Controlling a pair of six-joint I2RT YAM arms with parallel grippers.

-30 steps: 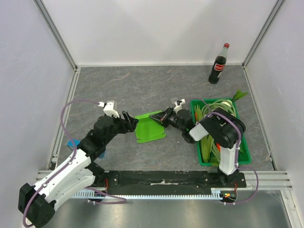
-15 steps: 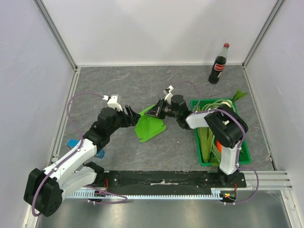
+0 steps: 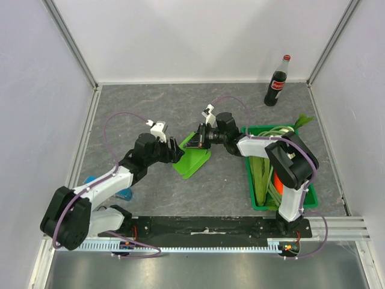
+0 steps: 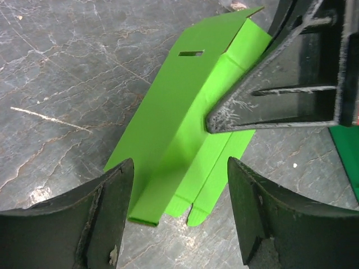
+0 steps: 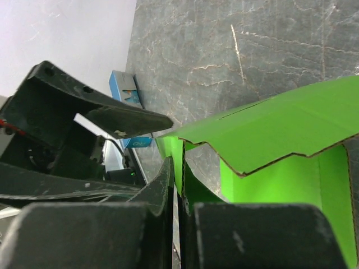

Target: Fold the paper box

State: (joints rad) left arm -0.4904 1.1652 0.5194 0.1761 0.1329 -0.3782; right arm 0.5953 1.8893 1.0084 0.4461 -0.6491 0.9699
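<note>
Table point(image 3: 150, 108): grey, stone-patterned top inside pale walls; it carries everything below.
Left arm point(image 3: 105, 186): white and black, reaching from the near left corner toward the middle of the table.
Right arm point(image 3: 283, 171): rises beside the crate, with its forearm stretched left over the crate's far corner.
Crate point(image 3: 263, 206): dark green plastic, on the right side of the table, filled with long pale-green vegetables point(image 3: 260, 177).
Paper box point(image 3: 194, 159): bright lime-green card near the middle of the table, between the two grippers. It is partly opened and tilted. Its near end rests on the tabletop and its far edge is raised. The left wrist view shows a long panel with a small slot point(image 4: 191, 54) and short flaps at the near end.
Cola bottle point(image 3: 275, 83): upright with a red cap, at the far right, well apart from the box.
Right gripper point(image 3: 195, 139): its fingers are pinched together on a raised edge of the box, with the card clamped between them in the right wrist view point(image 5: 176, 174).
Left gripper point(image 3: 174, 150): its fingers are spread wide, one on each side of the box's near end, just above the card point(image 4: 179, 207). I cannot tell whether they touch it.
Blue block point(image 3: 124, 194): small, beside the left arm near the table's left edge, partly hidden by the arm.
</note>
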